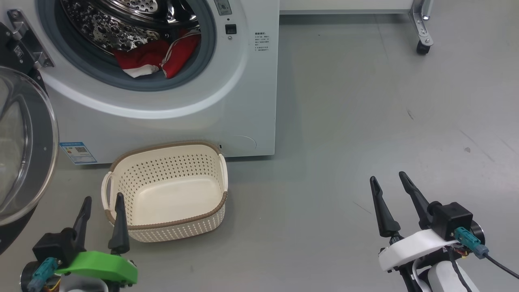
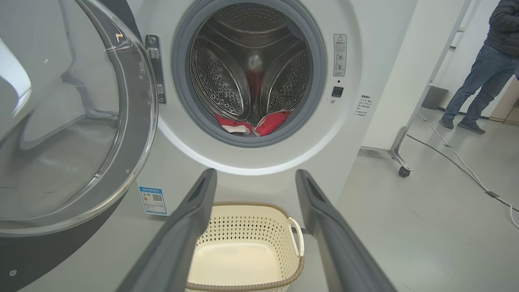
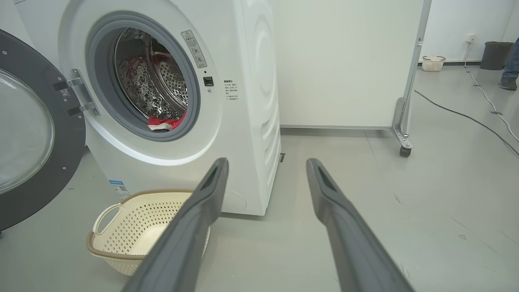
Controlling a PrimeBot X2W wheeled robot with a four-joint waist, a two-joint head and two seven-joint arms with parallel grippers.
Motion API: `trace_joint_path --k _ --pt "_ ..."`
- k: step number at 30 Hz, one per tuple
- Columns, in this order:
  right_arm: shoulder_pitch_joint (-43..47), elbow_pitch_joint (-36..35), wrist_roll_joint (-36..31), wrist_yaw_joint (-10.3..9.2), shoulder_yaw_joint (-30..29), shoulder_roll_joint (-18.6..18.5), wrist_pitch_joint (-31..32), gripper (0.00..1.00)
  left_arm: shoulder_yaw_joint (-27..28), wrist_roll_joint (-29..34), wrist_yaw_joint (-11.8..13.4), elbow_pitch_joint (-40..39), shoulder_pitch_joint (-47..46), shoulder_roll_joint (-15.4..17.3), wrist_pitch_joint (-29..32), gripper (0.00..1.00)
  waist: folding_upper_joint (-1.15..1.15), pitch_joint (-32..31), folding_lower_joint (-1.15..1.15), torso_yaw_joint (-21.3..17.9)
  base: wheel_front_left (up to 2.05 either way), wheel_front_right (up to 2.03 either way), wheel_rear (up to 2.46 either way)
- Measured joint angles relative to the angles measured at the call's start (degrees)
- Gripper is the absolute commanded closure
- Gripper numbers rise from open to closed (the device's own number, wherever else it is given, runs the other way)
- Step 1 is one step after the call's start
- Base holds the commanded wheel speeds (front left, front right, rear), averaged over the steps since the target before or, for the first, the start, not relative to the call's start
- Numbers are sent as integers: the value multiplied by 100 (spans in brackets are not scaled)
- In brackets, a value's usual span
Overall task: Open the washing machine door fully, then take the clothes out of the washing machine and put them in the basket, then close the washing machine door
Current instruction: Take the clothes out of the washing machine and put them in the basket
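The left pincer (image 1: pixel 103 197) and right pincer (image 1: pixel 387 176) are hanging open, holding nothing. The washing machine door (image 1: pixel 24 150) is standing open; the clothes (image 1: pixel 158 56) are lying inside the washing machine (image 1: pixel 251 101), the basket (image 1: pixel 166 144) sitting before it. The blue label (image 1: pixel 78 152) is showing print too small to read.

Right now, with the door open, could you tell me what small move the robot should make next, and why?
Probably raise the open left gripper forward toward the red clothes at the front of the drum: the washing machine door stands open, the basket is empty, and nothing is held.
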Motion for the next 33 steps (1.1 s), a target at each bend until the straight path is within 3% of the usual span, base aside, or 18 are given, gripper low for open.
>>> trace_joint_path --k 17,33 --pt "0 35 -1 1 -30 25 0 0 -35 -121 -42 -58 0 0 0 0 0 -39 0 11 52 -52 0" --pt "0 55 -15 10 -45 38 0 0 -42 -124 -41 -77 1 14 0 0 0 -56 0 45 119 -119 0"
